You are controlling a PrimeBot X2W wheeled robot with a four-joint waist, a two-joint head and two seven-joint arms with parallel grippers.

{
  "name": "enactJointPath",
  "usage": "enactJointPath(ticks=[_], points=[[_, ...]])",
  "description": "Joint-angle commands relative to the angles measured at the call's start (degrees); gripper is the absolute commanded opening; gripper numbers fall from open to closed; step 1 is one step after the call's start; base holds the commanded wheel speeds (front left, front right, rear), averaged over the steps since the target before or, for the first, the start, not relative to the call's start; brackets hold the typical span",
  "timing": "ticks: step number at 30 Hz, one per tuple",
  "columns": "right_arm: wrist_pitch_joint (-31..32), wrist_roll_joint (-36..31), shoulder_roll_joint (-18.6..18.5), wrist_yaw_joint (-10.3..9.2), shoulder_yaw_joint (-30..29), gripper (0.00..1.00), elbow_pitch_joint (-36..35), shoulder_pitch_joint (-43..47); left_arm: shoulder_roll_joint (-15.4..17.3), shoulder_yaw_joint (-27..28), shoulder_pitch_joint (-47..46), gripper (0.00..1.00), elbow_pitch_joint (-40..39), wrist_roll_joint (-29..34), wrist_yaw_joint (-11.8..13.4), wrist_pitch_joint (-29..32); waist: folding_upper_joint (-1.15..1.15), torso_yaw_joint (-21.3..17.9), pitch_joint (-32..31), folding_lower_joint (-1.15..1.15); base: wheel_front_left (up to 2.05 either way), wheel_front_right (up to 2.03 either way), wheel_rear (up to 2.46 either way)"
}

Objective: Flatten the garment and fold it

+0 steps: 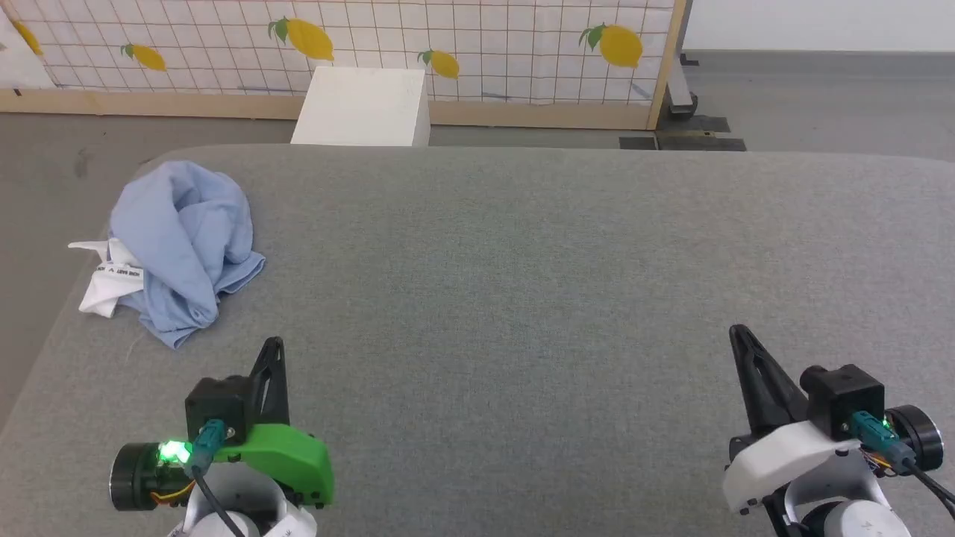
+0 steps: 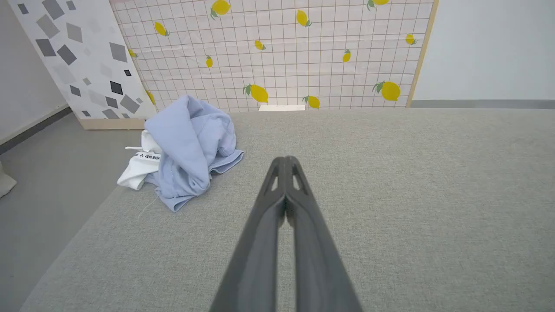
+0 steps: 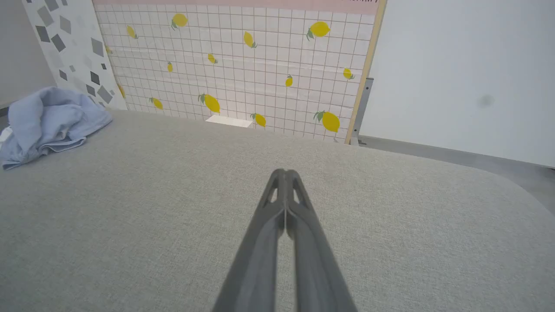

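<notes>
The shirt (image 1: pixel 186 246) lies in a crumpled heap near the far left corner of the grey fabric-covered table (image 1: pixel 522 298), close to its left edge. It is light blue, bunched up into a mound with deep folds, and nothing about it is spread flat. At its left side a white part (image 1: pixel 101 294) sticks out from under the blue cloth, with a white label (image 1: pixel 119 274) bearing small dark print that is too small to read. A thin loose thread trails from the heap's near edge onto the table.

The left gripper (image 1: pixel 274 344) is at the near left of the table, on the near side of the shirt and apart from it. Its two dark fingers are pressed together with nothing between them, as the left wrist view shows plainly. The right gripper (image 1: pixel 737 330) is at the near right, well apart from the shirt, and its fingers are likewise pressed together and empty.

Beyond the table's far edge a white box (image 1: pixel 362 108) stands on the grey floor (image 1: pixel 45 164), in front of a wood-framed panel (image 1: pixel 485 45) with a grid pattern and yellow lemons. In the left wrist view a second panel (image 2: pixel 78 56), white with grey diamond shapes, stands to the left of the lemon one, behind the shirt.
</notes>
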Motion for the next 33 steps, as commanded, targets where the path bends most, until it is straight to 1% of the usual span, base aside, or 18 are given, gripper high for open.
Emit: enactJointPath(ticks=[1, 33], points=[[0.2, -0.4, 0.1, -0.10, 0.0, 0.00, -0.3, -0.4, -0.3, 0.1, 0.7, 0.00, -0.1, 0.7, -0.1, 0.1, 0.00, 0.0, 0.0, 0.00, 0.00, 0.00, 0.00], [0.2, -0.4, 0.1, -0.10, 0.0, 0.00, -0.3, -0.4, -0.3, 0.1, 0.7, 0.00, -0.1, 0.7, -0.1, 0.1, 0.00, 0.0, 0.0, 0.00, 0.00, 0.00, 0.00]])
